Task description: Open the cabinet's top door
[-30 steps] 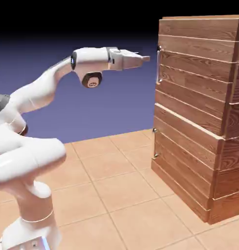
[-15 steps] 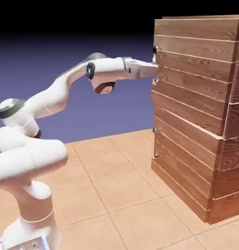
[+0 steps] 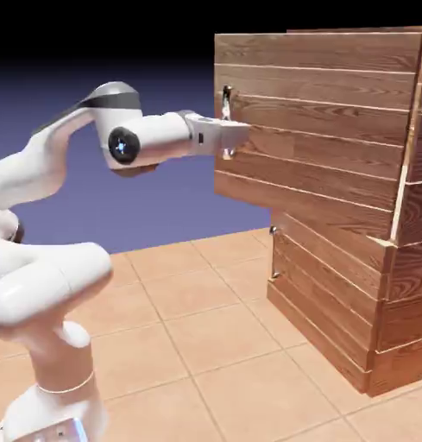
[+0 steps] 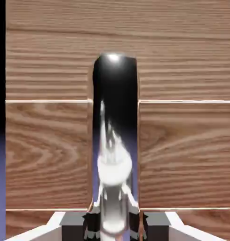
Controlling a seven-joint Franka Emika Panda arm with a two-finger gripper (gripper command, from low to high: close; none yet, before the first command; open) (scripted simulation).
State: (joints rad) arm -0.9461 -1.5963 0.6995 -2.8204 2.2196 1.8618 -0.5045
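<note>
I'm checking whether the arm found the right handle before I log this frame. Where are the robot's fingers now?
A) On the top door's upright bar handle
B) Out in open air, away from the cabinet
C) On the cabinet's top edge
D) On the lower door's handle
A: the fingers sit on either side of the shiny handle, closed on it, against the top door's planks.

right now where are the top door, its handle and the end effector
top door (image 3: 322, 95): exterior view, upper planks
handle (image 4: 115, 84): hand view, upper part
end effector (image 3: 240, 136): exterior view, between fingertips
</note>
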